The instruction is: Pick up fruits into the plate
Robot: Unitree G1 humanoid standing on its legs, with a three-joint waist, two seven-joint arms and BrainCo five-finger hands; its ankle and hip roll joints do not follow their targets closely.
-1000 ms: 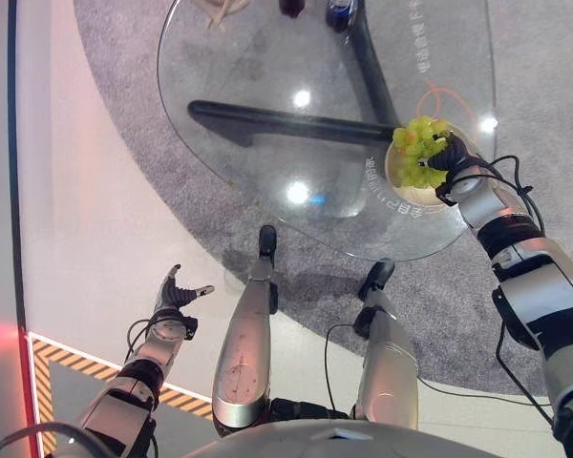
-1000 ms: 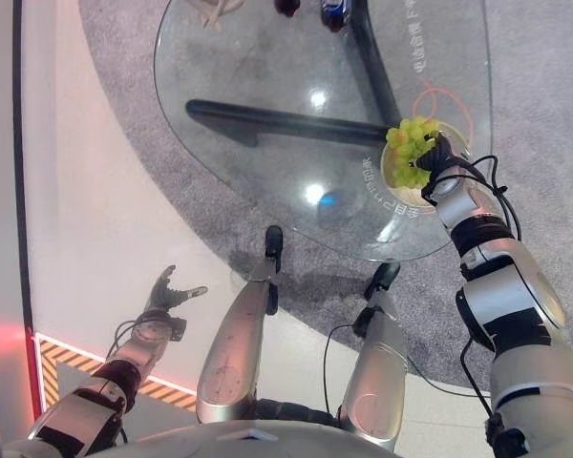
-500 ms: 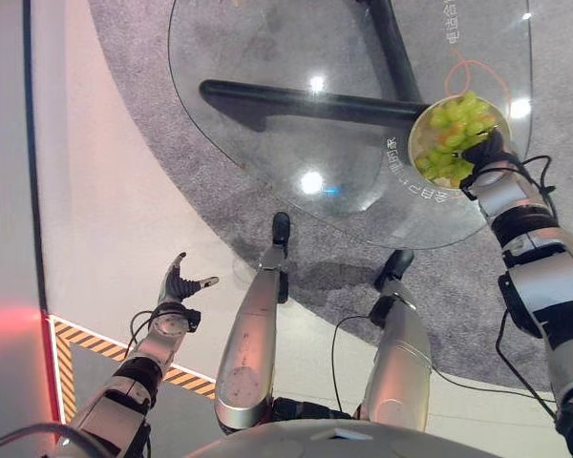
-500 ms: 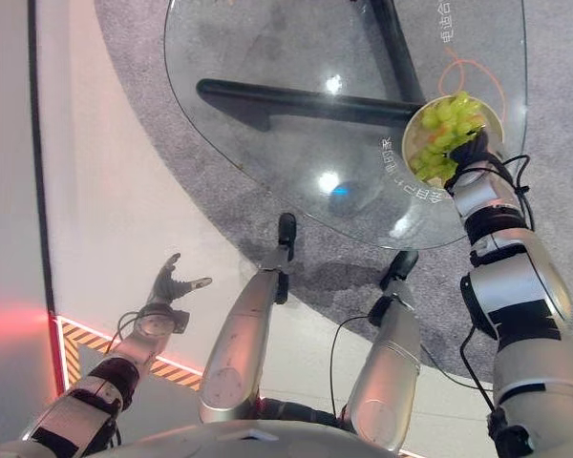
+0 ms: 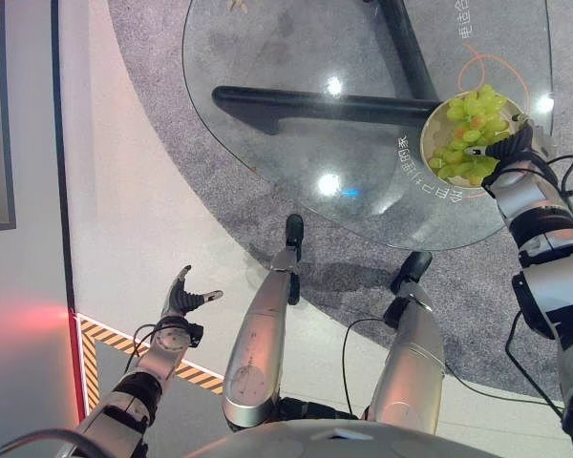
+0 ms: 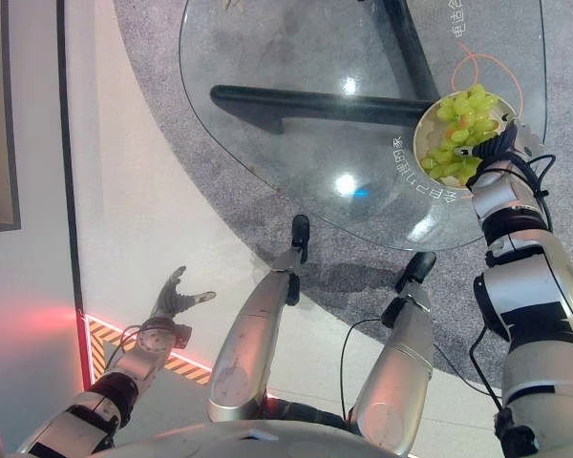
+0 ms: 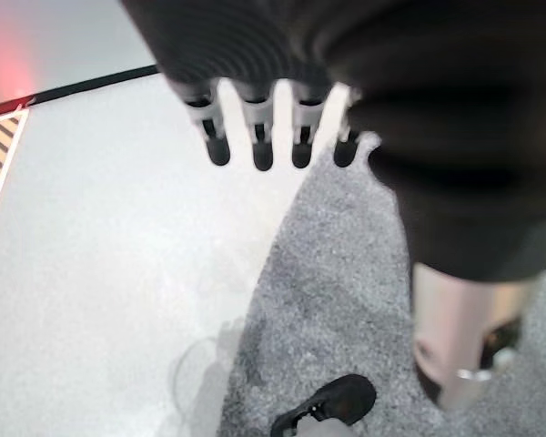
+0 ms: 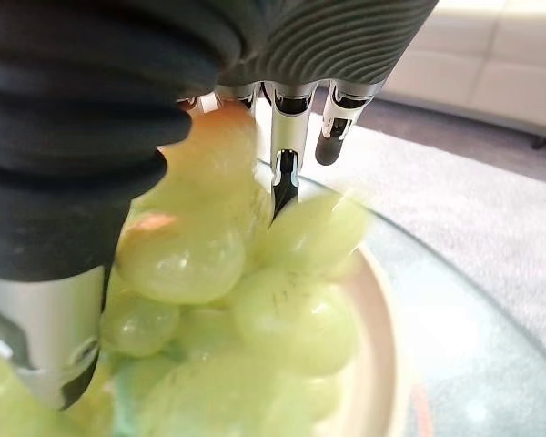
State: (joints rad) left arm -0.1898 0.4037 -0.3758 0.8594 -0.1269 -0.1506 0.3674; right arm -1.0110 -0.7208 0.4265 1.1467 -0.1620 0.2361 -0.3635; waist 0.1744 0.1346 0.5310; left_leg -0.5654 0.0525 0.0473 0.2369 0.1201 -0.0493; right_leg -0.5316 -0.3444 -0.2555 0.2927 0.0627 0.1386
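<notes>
Grapes (image 5: 472, 134): in the plate (image 6: 422, 135), worktop's (image 5: 296, 134) right edge.
Right hand (image 5: 511, 150): fingers loosely apart among grapes.
Left hand (image 5: 182, 299): fingers apart above floor (image 5: 124, 219).
Carpet (image 5: 363, 277): under worktop.

White characters printed along the glass table's (image 5: 296, 143) near-right edge, beside the plate (image 5: 430, 143). More at the far right. Too small to read.
</notes>
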